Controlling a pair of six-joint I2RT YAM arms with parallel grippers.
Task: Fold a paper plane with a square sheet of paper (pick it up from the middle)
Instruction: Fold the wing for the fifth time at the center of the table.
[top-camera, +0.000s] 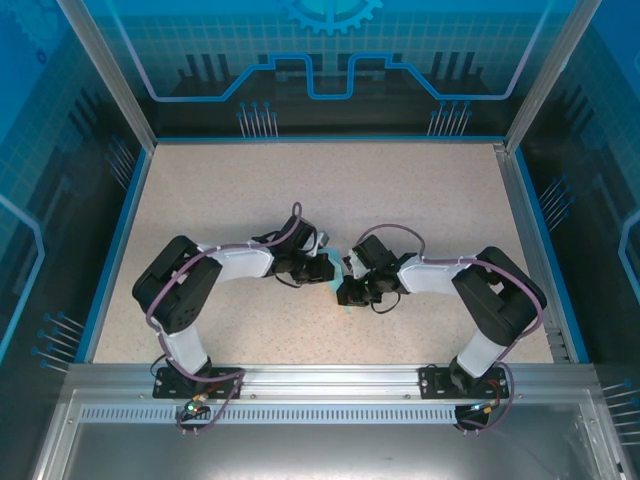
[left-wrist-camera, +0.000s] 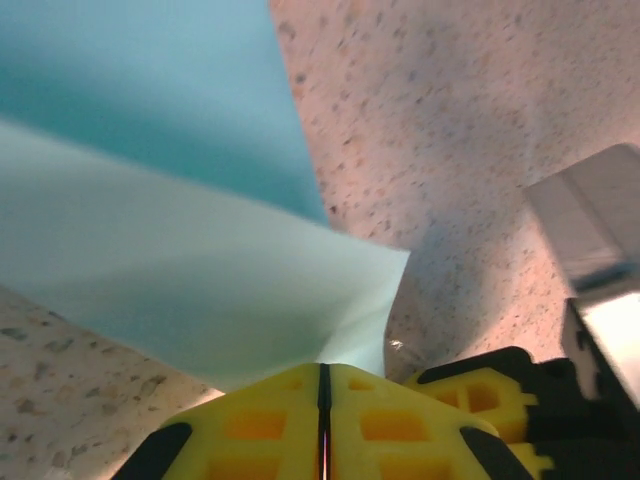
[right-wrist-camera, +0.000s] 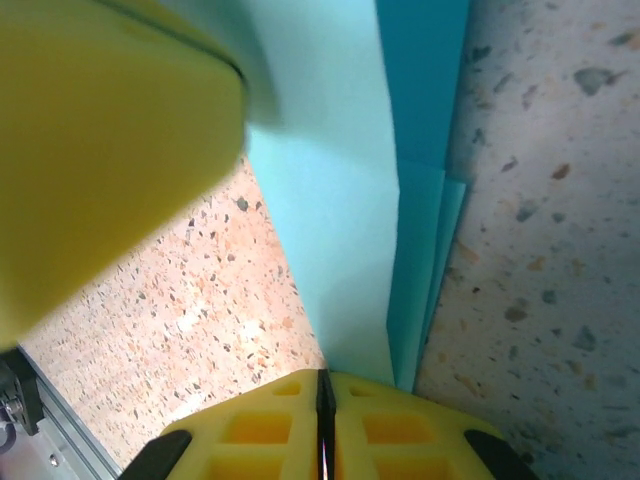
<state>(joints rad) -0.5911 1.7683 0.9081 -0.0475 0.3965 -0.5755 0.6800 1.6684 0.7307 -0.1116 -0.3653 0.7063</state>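
Table (top-camera: 420, 190): speckled top inside a walled cell. Both arms reach in and meet near its middle.

Left arm (top-camera: 230, 265) and right arm (top-camera: 450, 275): elbows out, wrists almost nose to nose. I judge this lets each take one side of the same piece.

Square sheet of paper (left-wrist-camera: 200, 280): light blue and partly folded, with stacked edges visible in the right wrist view. It sits low over the table centre between the grippers, one flap lifted and curling.

Left gripper (left-wrist-camera: 322, 372): yellow fingers pressed together with only a thin seam between them, the paper edge pinched at the tips.

Right gripper (right-wrist-camera: 322, 378): also closed on the paper, at a layered edge.

Judgement: the two opposed pinches hold the sheet so a flap can be swung over and creased. A single grip would probably let such thin paper buckle.
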